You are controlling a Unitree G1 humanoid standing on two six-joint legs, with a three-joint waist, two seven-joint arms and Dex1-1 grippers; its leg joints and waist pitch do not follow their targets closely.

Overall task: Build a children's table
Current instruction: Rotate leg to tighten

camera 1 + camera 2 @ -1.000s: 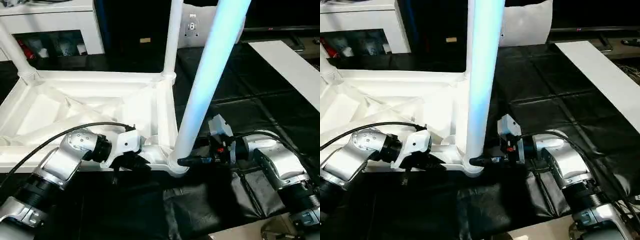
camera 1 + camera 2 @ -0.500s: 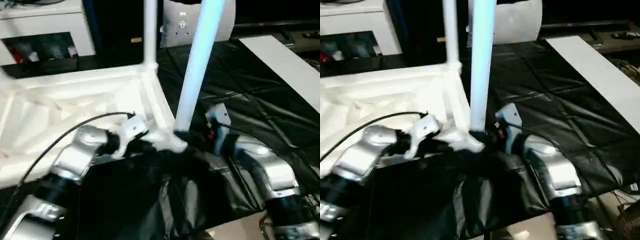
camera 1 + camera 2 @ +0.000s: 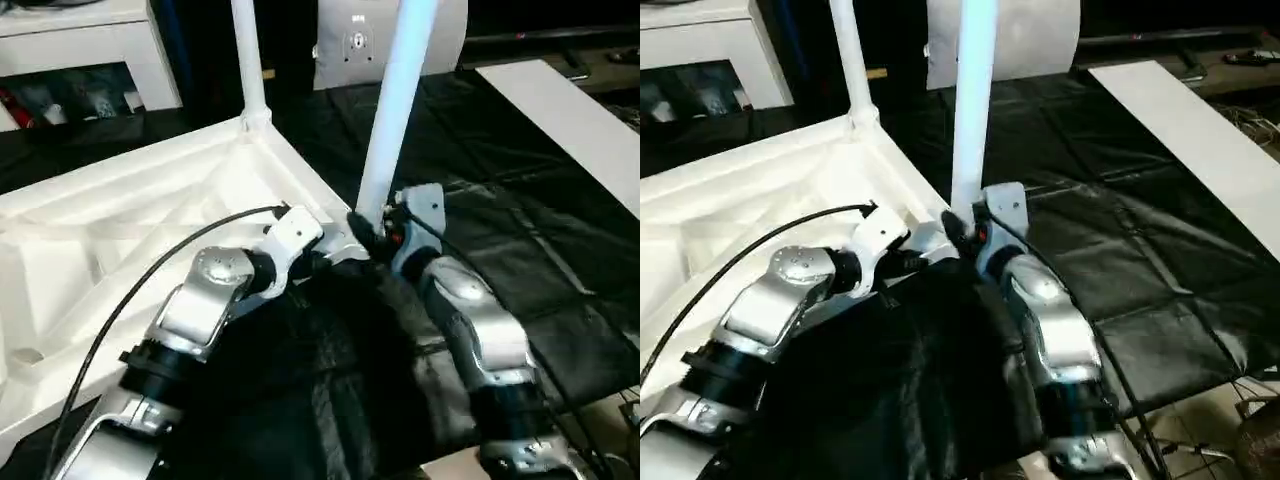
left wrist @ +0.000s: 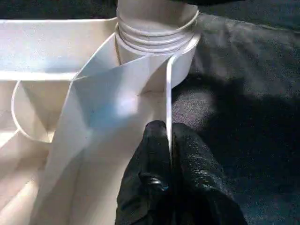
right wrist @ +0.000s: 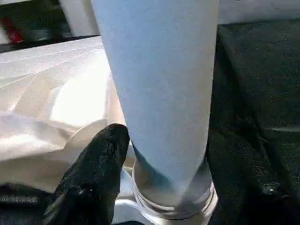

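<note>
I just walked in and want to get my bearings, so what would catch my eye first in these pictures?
The white table top lies upside down on black sheeting, with a tall white leg rising from its near corner socket. The right gripper straddles that leg just above the socket, while the left gripper pinches the rim wall beside it. A second leg stands at the far corner.

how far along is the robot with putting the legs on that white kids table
Partly done. The table top lies upside down with three legs standing in corner sockets: the two far legs and the near leg. In hand: the left gripper pinches the rim beside the near socket, and the right gripper straddles the near leg's base. Left: the other corner, which these views don't show clearly.
</note>
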